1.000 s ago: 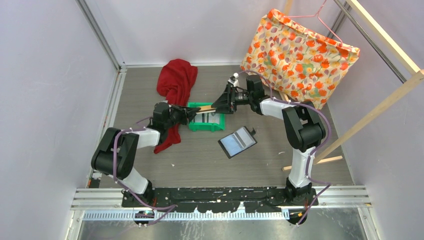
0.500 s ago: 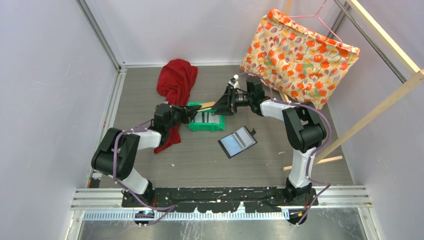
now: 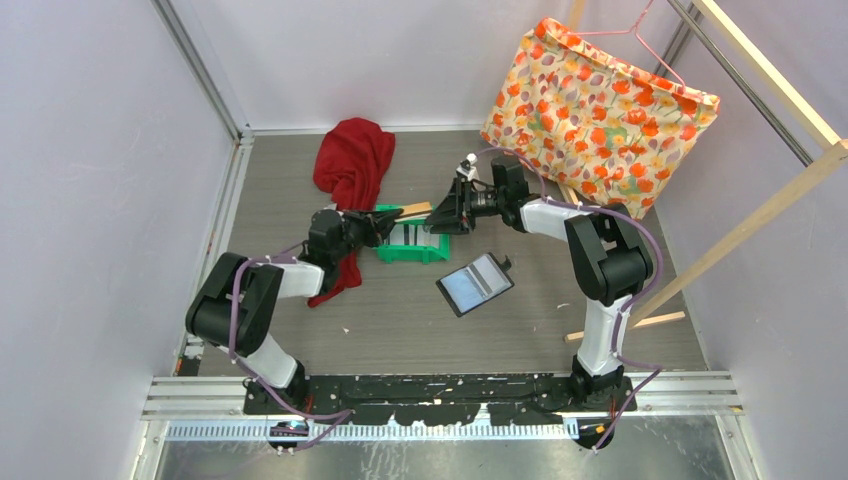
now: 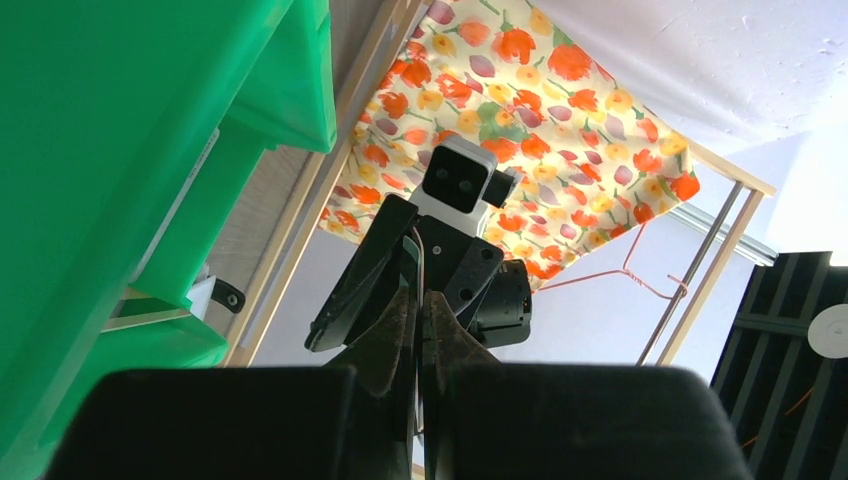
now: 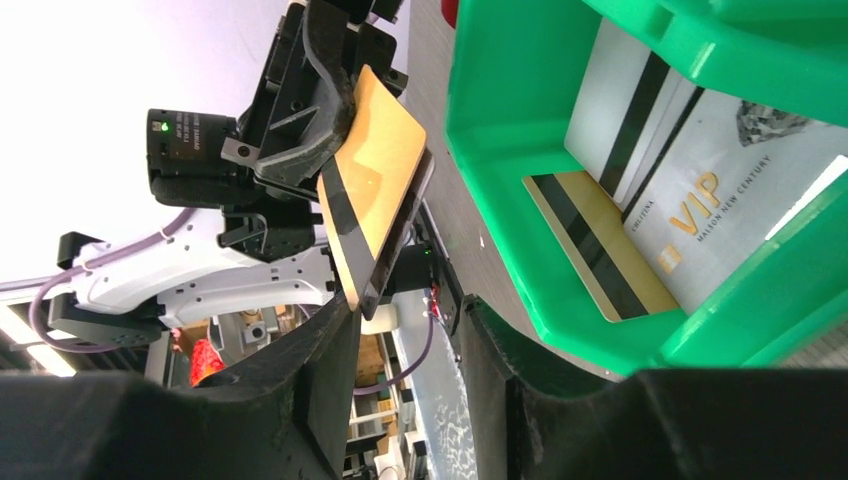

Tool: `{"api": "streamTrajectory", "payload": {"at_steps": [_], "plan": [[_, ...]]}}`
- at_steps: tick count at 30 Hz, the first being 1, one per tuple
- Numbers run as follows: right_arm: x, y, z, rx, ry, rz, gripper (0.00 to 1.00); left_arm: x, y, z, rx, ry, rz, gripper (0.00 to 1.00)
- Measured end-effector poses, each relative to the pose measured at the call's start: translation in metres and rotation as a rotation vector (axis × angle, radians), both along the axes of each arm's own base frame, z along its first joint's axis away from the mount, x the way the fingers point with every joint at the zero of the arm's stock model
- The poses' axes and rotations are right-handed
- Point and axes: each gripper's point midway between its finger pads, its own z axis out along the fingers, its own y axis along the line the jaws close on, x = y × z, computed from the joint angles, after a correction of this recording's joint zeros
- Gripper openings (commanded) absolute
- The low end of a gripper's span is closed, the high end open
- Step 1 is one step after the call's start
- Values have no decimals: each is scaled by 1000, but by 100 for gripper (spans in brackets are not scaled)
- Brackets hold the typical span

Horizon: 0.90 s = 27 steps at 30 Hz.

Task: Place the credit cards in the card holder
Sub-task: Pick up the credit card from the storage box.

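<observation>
Pinching a thin, glossy yellow-orange card with a second card behind it, the left end effector is closed beside the green plastic bin. Right end effector stands open at the card's lower corner. Black card holder lies unfolded on the bench.

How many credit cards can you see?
5: an orange card and a second card behind it in the left gripper; a grey card, a white card and a gold card in the green bin. Others may be hidden.

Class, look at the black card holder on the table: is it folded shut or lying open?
Open. The card holder lies spread flat, its pale inner pockets facing up in the top view.
</observation>
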Motion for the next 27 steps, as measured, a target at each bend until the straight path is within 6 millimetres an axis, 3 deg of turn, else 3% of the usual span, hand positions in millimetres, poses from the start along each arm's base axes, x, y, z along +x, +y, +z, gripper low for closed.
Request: {"api": "streamTrajectory", "payload": {"at_steps": [6,27], "plan": [[-2,-1,-4,-13,13,1,46,1,-3,-1,-11,-19,-18,0],[24,-11,37,155,54,-92,44,-1,-14,35,-112,-204,-78,0]]}}
